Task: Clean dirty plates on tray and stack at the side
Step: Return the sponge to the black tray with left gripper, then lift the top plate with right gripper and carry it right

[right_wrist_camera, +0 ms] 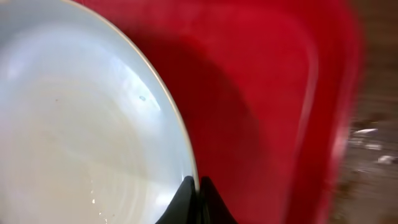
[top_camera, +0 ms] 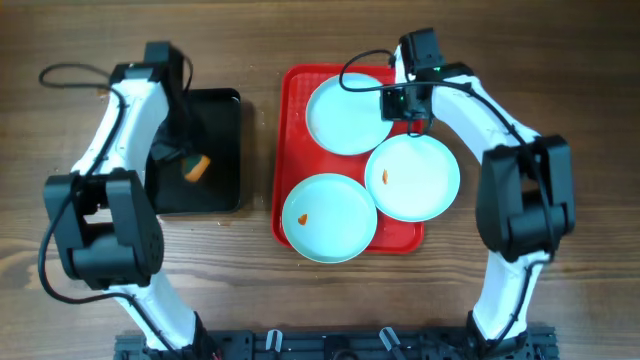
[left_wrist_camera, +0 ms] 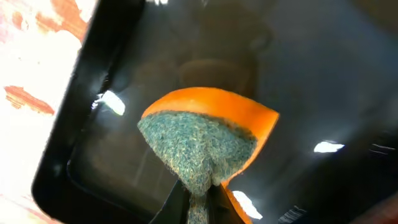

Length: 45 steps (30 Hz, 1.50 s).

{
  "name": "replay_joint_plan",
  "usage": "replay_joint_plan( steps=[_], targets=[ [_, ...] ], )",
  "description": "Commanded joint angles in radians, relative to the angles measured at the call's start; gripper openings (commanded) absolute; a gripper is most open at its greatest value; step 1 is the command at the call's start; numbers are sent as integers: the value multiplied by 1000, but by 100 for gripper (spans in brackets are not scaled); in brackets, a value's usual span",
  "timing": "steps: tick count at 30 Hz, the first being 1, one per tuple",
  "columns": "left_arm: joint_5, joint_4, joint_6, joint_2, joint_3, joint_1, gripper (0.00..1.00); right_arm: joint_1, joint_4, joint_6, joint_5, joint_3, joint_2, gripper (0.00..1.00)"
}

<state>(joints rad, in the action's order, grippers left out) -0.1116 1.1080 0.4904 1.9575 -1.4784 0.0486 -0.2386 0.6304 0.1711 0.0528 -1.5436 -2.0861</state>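
The red tray (top_camera: 286, 150) holds three pale blue plates. The far plate (top_camera: 345, 113) shows no smear. The right plate (top_camera: 415, 180) and the near plate (top_camera: 330, 220) each carry a small orange smear. My right gripper (top_camera: 408, 112) is shut on the far plate's right rim; the right wrist view shows its fingers (right_wrist_camera: 198, 186) pinching the rim of the plate (right_wrist_camera: 74, 124) over the tray (right_wrist_camera: 280, 93). My left gripper (top_camera: 185, 160) is shut on an orange and green sponge (top_camera: 196, 168), seen close in the left wrist view (left_wrist_camera: 205, 140), above a black tray (top_camera: 215, 120).
The black tray (left_wrist_camera: 323, 74) lies left of the red tray, with a strip of bare wood between them. Black cables run along both arms toward the front edge of the table. The arm bases stand at the front edge.
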Motion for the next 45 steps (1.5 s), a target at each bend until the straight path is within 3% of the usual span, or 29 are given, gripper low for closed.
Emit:
replay_joint_plan(
  steps=[1,11,16,21,23,24,34,45],
  targets=[
    [-13,-22,-16,-10,68,46,4,-52,3,-54,-218,-9,116,4],
    [-13,-76,-16,-10,69,45,14,-283,18,-177,-810,-9,230,4],
    [-13,-89,-16,-10,69,45,20,-383,19,-234,-929,-8,230,4],
    [-13,-87,-16,-10,69,45,60,-460,21,-311,-1033,-8,230,4],
    [-13,-87,-16,-10,69,45,95,-486,21,-311,-1073,-8,230,4],
    [-13,-87,-16,-10,69,45,100,-492,21,-312,-1084,-8,230,4],
    [-13,-88,-16,-10,69,45,100,-550,14,-334,-1268,-8,230,4],
    [-13,-88,-16,-10,69,45,100,-556,-24,-371,-1305,-8,230,4]
  ],
)
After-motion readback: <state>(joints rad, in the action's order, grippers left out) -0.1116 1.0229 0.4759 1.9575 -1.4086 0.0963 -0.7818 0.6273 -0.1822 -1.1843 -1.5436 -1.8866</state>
